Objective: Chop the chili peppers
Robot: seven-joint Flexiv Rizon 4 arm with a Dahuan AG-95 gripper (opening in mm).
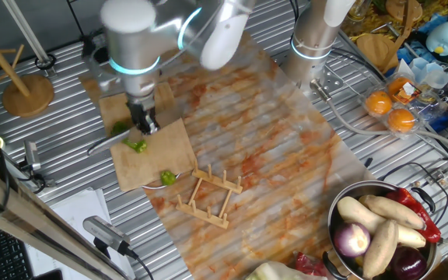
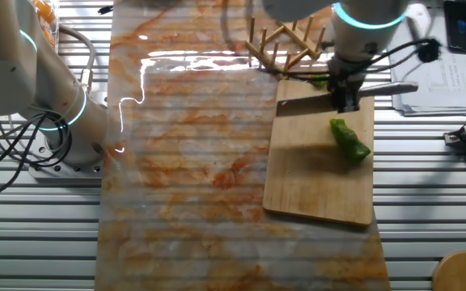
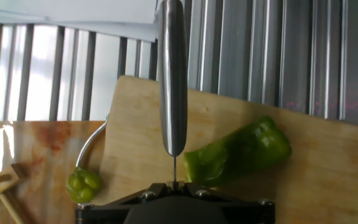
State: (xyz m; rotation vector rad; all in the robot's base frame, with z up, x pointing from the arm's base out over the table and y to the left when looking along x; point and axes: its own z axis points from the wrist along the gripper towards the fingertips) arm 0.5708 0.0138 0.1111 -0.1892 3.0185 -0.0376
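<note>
A glossy green chili pepper (image 3: 238, 152) lies on the wooden cutting board (image 3: 135, 124), just right of the knife (image 3: 173, 81). A short green chunk (image 3: 84, 183) sits off the board's left edge. The other fixed view shows the pepper (image 2: 350, 139) below my gripper (image 2: 345, 99), and a chunk (image 2: 320, 81) near the rack. In one fixed view, green pieces (image 1: 136, 145) lie beside my gripper (image 1: 145, 123), and another chunk (image 1: 167, 177) sits at the cutting board's (image 1: 158, 159) near edge. My gripper (image 3: 174, 185) is shut on the knife, whose steel handle (image 2: 391, 89) sticks out sideways.
A wooden dish rack (image 1: 208, 196) stands just past the board. A metal bowl (image 1: 341, 210) of vegetables sits at the front right, oranges (image 1: 391, 109) at the right. A wooden stand (image 1: 28, 93) is at the left. A second arm's base (image 2: 55, 113) stands on the stained sheet's far side.
</note>
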